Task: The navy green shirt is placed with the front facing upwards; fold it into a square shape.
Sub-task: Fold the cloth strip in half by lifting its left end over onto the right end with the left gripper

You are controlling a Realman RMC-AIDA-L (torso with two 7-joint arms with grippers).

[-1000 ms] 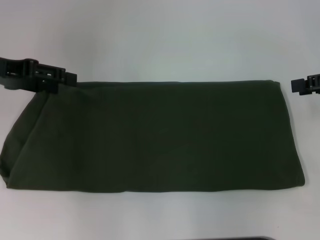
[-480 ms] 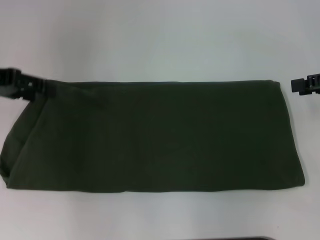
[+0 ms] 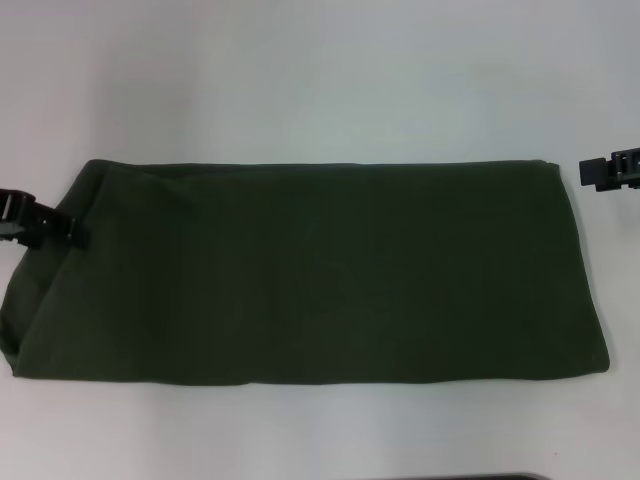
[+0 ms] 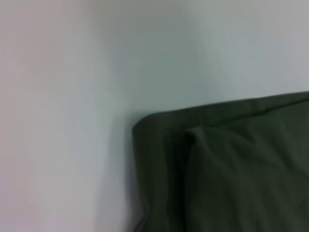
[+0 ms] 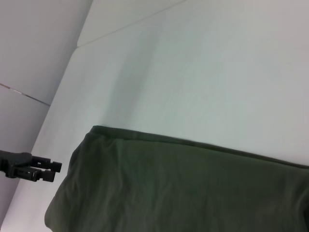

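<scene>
**Lying folded on the white table**

Spreading across the middle of the table (image 3: 300, 80), the navy green shirt (image 3: 320, 270) is a long folded band, plain side up, with its left end bunched into soft creases. At that left end the left gripper (image 3: 68, 235) sits just over the shirt's edge; its fingers are parted. Off the far right corner, clear of the cloth, the right gripper (image 3: 590, 172) hangs; whether it is open or closed cannot be told.
</scene>
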